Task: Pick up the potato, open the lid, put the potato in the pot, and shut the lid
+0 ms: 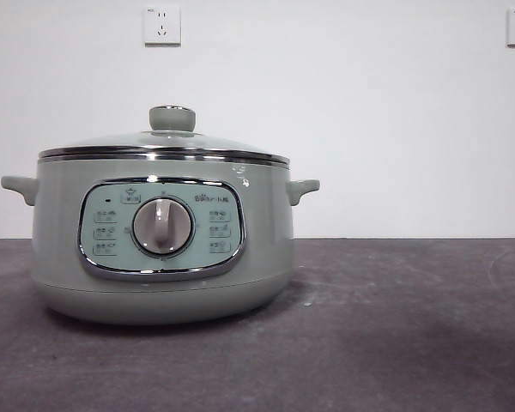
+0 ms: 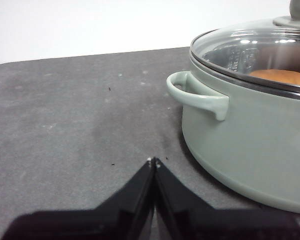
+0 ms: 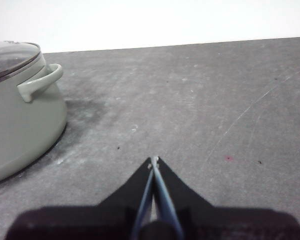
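The sage-green pot (image 1: 163, 240) stands on the dark table, left of centre in the front view. Its glass lid (image 1: 165, 142) with the pale-green knob (image 1: 172, 118) rests shut on the rim. Through the glass lid (image 2: 255, 50) the orange-brown potato (image 2: 282, 76) shows inside the pot (image 2: 250, 135). My left gripper (image 2: 154, 161) is shut and empty, low over the table beside one side handle (image 2: 195, 95). On the other side of the pot (image 3: 20, 125), my right gripper (image 3: 153, 160) is shut and empty too, apart from the handle (image 3: 40, 82).
The dark grey table (image 1: 395, 326) stretches to the right of the pot. A white wall with two power sockets (image 1: 161, 24) stands behind it. Neither arm shows in the front view.
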`<state>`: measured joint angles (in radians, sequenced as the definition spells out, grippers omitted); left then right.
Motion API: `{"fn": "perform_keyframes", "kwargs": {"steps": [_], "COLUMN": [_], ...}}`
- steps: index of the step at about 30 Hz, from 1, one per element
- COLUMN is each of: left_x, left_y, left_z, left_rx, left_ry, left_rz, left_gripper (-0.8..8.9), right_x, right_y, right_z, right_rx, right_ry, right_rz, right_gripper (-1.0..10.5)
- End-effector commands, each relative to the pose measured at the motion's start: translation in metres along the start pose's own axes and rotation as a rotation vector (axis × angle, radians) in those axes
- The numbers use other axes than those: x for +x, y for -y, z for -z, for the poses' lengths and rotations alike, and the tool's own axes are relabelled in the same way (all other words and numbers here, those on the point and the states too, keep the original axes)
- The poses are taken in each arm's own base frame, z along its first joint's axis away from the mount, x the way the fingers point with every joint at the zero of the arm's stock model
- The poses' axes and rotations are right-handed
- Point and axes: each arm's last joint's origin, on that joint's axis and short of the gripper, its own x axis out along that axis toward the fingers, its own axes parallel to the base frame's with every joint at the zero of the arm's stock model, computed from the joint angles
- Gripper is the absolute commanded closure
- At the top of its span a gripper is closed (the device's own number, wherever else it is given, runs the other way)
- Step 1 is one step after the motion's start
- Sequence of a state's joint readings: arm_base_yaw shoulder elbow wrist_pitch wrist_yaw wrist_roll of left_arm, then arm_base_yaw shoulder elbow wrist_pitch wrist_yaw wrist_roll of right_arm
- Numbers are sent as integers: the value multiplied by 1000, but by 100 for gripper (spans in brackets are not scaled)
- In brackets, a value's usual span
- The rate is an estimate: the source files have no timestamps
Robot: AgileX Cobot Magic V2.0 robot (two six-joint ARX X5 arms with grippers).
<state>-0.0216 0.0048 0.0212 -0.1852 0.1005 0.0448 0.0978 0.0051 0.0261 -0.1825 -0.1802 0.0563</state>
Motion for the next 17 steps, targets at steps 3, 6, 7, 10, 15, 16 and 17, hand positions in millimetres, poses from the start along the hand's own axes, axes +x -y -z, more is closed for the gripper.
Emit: {"fn": "perform_keyframes", "kwargs": {"steps": [3,6,7,10,15,16,17], "left_x": [1,2,2,2,2,2,2], "left_y": [0,1,1,1,1,1,1], "left_z": [5,5,5,5,5,5,5], "left_rx": [7,9,9,9,9,9,9], "left_ry": [-8,-7,-7,-7,-7,-7,-7], "left_rz": [1,15,16,14,14,14,14], "left_gripper": [816,816,816,816,816,816,816], "right_x": [2,2,2,2,2,2,2], "right_y": [1,1,1,1,1,1,1], "right_z": [5,5,5,5,5,5,5], "right_rx": [8,8,8,9,9,9,9], "right_ry": [-13,-13,-13,-14,-15,-15,-15], "right_rz": [3,3,3,3,3,3,3], "right_gripper": [946,946,946,946,946,946,946]}}
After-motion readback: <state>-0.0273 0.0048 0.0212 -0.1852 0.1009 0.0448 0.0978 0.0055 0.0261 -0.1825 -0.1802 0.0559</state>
